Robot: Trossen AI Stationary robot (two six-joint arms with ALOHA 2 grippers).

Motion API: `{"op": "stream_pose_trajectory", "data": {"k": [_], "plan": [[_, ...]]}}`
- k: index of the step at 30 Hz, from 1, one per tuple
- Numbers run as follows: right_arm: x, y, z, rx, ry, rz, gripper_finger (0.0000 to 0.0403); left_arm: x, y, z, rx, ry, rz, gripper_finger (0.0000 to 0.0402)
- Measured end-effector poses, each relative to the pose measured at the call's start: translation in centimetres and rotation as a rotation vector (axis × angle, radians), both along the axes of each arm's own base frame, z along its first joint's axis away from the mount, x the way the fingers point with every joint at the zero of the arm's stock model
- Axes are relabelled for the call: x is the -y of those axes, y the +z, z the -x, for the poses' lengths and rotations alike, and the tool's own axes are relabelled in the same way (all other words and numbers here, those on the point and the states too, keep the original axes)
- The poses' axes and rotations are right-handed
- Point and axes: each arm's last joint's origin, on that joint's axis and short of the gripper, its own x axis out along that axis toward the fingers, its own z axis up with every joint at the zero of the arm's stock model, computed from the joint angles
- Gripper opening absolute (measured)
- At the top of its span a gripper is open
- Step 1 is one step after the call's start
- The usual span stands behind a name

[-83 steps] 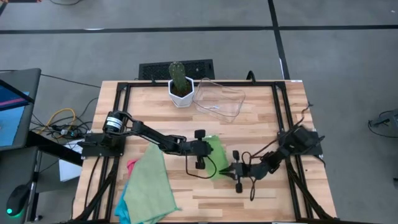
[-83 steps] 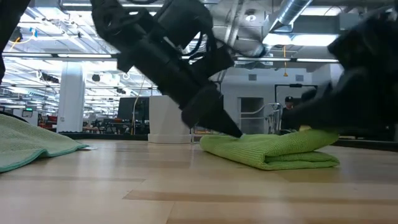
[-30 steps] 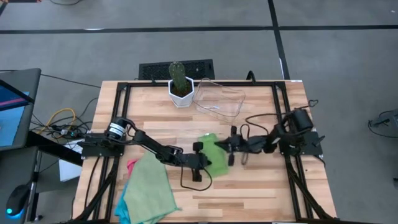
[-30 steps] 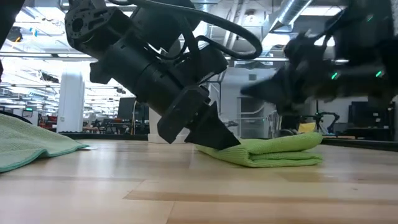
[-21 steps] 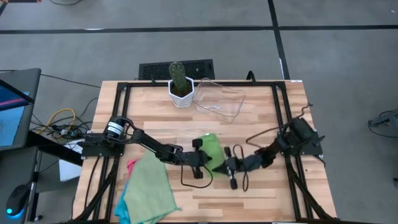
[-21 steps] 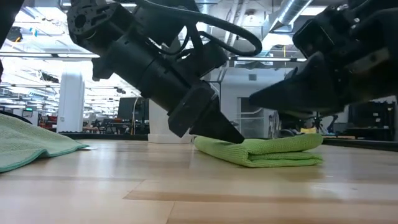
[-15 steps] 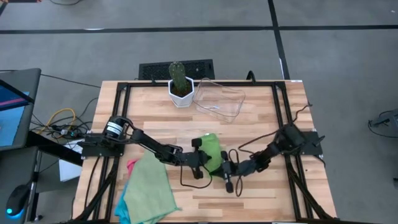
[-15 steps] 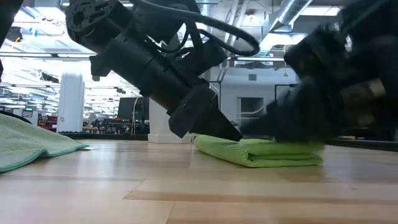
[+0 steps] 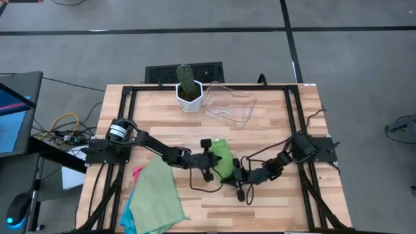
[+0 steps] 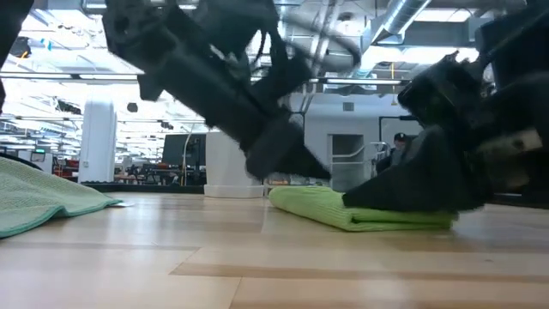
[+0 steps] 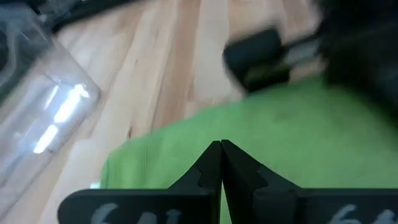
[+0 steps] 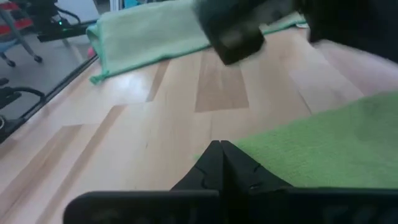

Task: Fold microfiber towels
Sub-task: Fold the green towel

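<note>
Wooden surface [image 9: 273,130] carries everything; near edge cut off in the high view. Two dark arms reach in from the left and right sides and meet mid-surface.

Towels: a loose pile at the near-left corner, light green towel [image 9: 159,195] spread on top, rumpled, a bit over the edge. Under it only slivers show: pink towel [image 9: 137,171] at the pile's far-left edge, turquoise towel [image 9: 132,218] at its near-left edge; most of both hidden. The 4th, a brighter green folded towel [image 9: 223,159], lies mid-surface as a thick flat pad w/ layered edges showing in the low view [image 10: 343,210]. So 4 cloths: 2 green, 1 pink, 1 turquoise.

Left gripper [image 9: 209,160] sits at the folded towel's left edge, fingers [image 11: 214,168] pinched fully together, tips over the green cloth, holding nothing that can be made out. Right gripper [image 9: 236,177] is at the towel's near-right edge, fingers [image 12: 217,163] also closed tip to tip, low at the cloth's edge; can't tell if any fabric is caught. Arms blur in the low view and block part of the towel.

Far side: 1 clear plastic tray [image 9: 229,104], 1 cactus in white pot [image 9: 188,88] just left of it.
</note>
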Motion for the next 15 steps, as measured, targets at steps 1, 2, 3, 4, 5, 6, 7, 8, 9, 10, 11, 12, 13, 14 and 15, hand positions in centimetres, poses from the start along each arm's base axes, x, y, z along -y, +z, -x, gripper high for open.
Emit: {"op": "stream_pose_trajectory", "data": {"k": [1,2,3,4,5,6,7,8,9,10,11,12,13,14,15], "plan": [[-0.1,0.6,-0.1,0.022,0.003,0.003,0.0020,-0.5,-0.1,0.0,-0.005,0.007,-0.008,0.0000],[-0.2,1.4,-0.2,0.057,0.007,-0.003,0.0020,-0.9,0.0,-0.2,0.002,0.014,-0.013,0.0000],[-0.3,2.1,-0.3,0.083,0.011,0.000,0.0019,-1.4,0.2,-0.3,0.009,0.022,-0.016,0.0000],[-0.4,2.8,-0.3,0.102,0.015,0.010,0.0017,-2.0,0.2,-0.4,0.011,0.032,-0.015,0.0000],[-0.4,3.3,-0.3,0.112,0.019,0.022,0.0016,-2.5,0.2,-0.5,0.006,0.038,-0.011,0.0000],[-0.5,3.7,-0.2,0.116,0.021,0.029,0.0015,-3.0,0.1,-0.5,-0.006,0.036,-0.003,0.0000],[-0.5,4.1,-0.2,0.107,0.009,0.037,0.0015,-3.4,0.0,-0.5,-0.016,0.036,0.004,0.0000],[-0.4,4.4,-0.1,0.080,-0.020,0.051,0.0016,-3.7,-0.1,-0.5,-0.021,0.040,0.016,0.0000],[-0.4,4.6,0.1,0.045,-0.057,0.058,0.0017,-4.0,-0.1,-0.5,-0.024,0.048,0.028,0.0000],[-0.3,4.8,0.3,0.008,-0.102,0.052,0.0020,-4.1,-0.1,-0.5,-0.024,0.056,0.038,0.0000],[-0.1,5.1,0.5,-0.031,-0.145,0.038,0.0023,-4.2,0.0,-0.5,-0.021,0.060,0.047,0.0000],[0.1,5.7,0.8,-0.064,-0.176,0.011,0.0028,-4.2,0.4,-0.4,-0.019,0.061,0.049,0.0000],[0.3,6.5,1.1,-0.089,-0.201,-0.027,0.0033,-4.1,1.0,-0.4,0.000,0.059,0.053,0.0000],[0.5,7.4,1.4,-0.116,-0.214,-0.067,0.0039,-3.9,2.1,-0.4,0.031,0.057,0.056,0.0000],[0.7,8.3,1.6,-0.152,-0.212,-0.086,0.0046,-3.8,3.3,-0.3,0.062,0.057,0.061,0.0000]]}}
